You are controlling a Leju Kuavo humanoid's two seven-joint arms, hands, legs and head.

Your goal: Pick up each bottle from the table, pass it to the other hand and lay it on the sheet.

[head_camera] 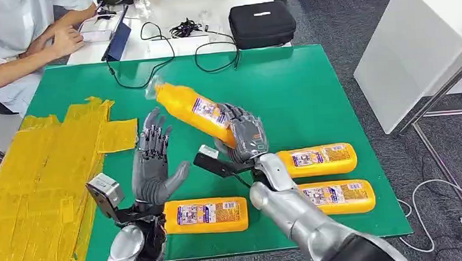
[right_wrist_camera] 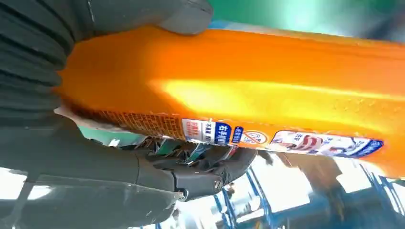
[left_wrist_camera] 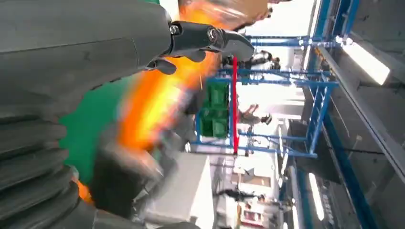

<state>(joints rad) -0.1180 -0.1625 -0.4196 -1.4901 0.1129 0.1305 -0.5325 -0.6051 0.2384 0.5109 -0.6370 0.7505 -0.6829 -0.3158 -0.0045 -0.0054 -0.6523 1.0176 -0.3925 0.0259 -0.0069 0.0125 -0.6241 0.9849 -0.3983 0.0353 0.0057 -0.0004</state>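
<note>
Held bottle (head_camera: pixel 193 111): smooth orange plastic, labelled, tilted, clear cap end (blurred) up beyond the fingers.
Right hand (head_camera: pixel 246 137): fingers clamped around its lower body.
Left hand (head_camera: pixel 152 166): fingers apart, upright, just beside the bottle, holding nothing.
Yellow sheet (head_camera: pixel 35 181): crinkled, just left of the left hand.

The held bottle (head_camera: pixel 191 108) is covered at its lower end by the right hand (head_camera: pixel 245 137); its cap is a pale blur. In the left wrist view the bottle (left_wrist_camera: pixel 157 102) is an orange smear with no readable label. In the right wrist view the bottle (right_wrist_camera: pixel 248 90) runs off the picture's edge, and some of its label print is large enough to read. The person (head_camera: pixel 7 42) at the far desk (head_camera: pixel 177 8) is cut off by the head view's edge.
</note>
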